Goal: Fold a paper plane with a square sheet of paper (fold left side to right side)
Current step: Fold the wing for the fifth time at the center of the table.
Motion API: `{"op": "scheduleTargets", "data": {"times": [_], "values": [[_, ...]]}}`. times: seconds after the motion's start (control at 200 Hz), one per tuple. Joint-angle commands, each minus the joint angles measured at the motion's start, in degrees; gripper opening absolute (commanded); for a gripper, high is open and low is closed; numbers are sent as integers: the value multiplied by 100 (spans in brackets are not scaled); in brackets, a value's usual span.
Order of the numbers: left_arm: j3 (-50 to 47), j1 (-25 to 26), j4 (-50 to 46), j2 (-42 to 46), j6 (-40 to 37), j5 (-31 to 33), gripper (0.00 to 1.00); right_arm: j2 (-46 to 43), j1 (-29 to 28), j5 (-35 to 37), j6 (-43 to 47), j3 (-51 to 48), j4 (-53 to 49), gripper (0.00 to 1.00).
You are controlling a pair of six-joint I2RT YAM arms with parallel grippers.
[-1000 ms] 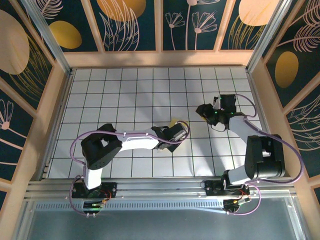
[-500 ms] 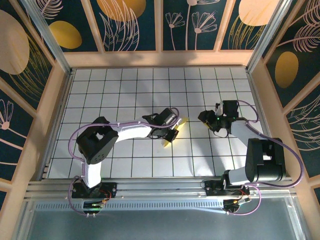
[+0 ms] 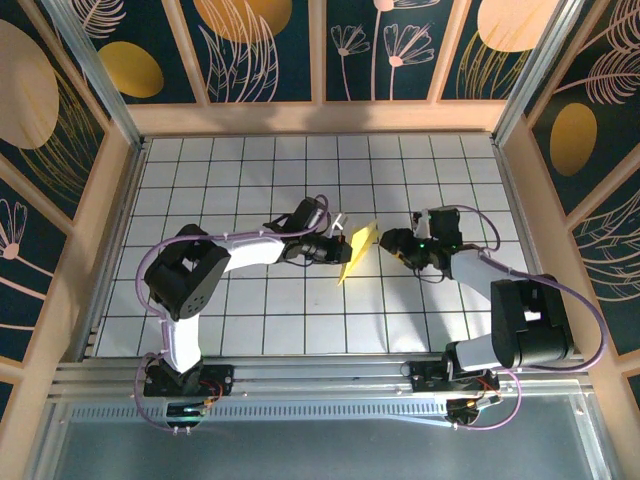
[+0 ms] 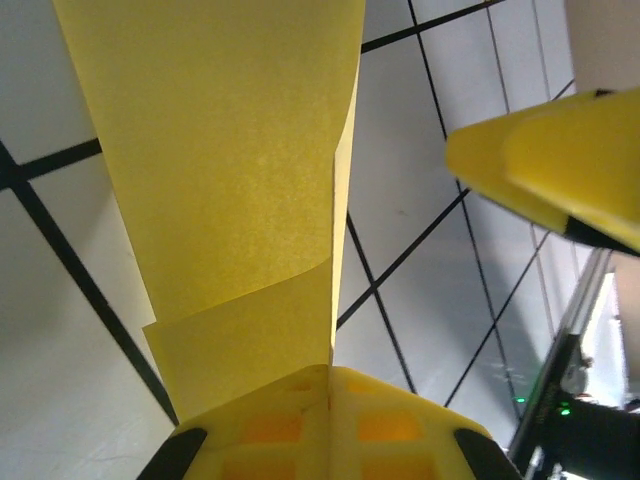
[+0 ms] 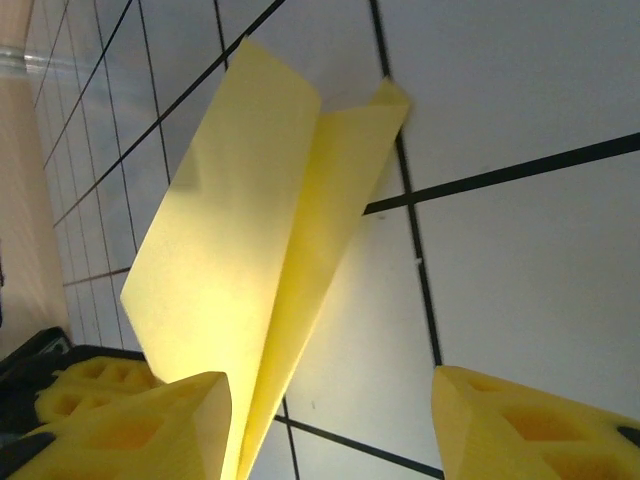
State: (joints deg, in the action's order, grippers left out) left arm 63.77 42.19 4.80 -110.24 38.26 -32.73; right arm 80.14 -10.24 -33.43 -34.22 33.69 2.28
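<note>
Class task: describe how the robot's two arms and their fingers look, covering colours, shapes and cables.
Both the left arm and right arm have black joint housings, white links and looping purple cables. Their fingers are blocky yellow pieces with square recesses.

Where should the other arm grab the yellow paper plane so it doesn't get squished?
Probably along the middle crease of the paper plane, coming from the right. The left tool is shut on its left side, so the right side is free, and the open right tool faces it. The thin flaps meet at that crease, so pinching across the stacked layers there should bend it least.
</note>
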Motion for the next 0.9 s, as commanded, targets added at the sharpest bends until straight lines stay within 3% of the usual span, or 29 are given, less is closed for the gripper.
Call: {"op": "scheduleTargets", "data": {"times": [0.0, 0.195, 0.48, 0.891], "values": [[-141, -27, 744, -154, 660, -480, 0, -27, -173, 80, -231, -100, 480, 56], [-135, -27, 978, -397, 1000, -634, 0, 155, -309, 132, -390, -126, 695, 56], [-465, -35, 2249, -628, 2042, -809, 0, 214, -340, 207, -667, -292, 1041, 56], [-740, -81, 3265, -884, 2768, -973, 0, 465, -396, 222, -844, -333, 1371, 51]]}}
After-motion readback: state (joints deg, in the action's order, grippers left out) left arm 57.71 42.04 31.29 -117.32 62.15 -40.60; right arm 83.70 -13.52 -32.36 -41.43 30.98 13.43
